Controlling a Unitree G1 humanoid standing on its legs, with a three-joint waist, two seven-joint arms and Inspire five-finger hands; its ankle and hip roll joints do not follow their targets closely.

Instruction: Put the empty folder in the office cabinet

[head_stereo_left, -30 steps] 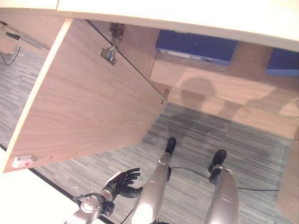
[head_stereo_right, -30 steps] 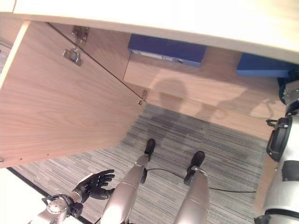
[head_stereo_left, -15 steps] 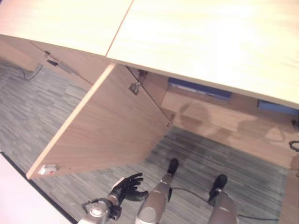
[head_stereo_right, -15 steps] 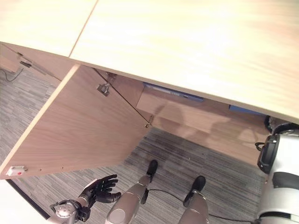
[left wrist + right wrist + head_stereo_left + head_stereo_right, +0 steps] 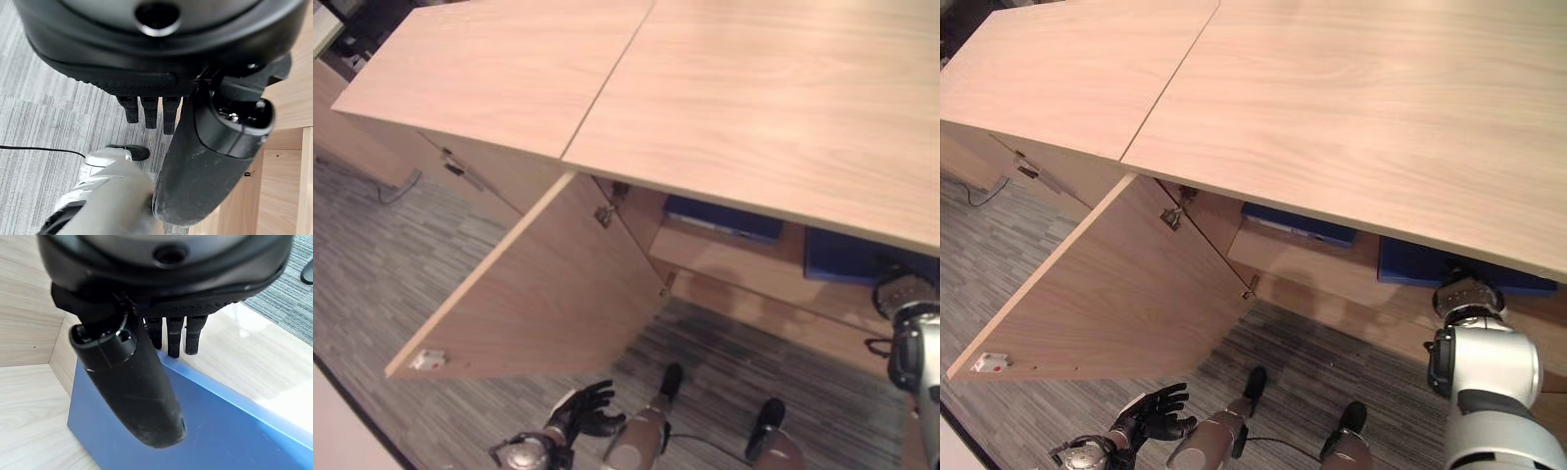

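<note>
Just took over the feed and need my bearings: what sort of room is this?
Most likely an office. A long, low wooden cabinet stands with its door swung open, blue folders lie on the shelf inside, and the floor is grey striped carpet.

Both blue folders (image 5: 1298, 223) half hidden under the cabinet top (image 5: 1351, 108) — right robot hand (image 5: 161, 303) too
</note>
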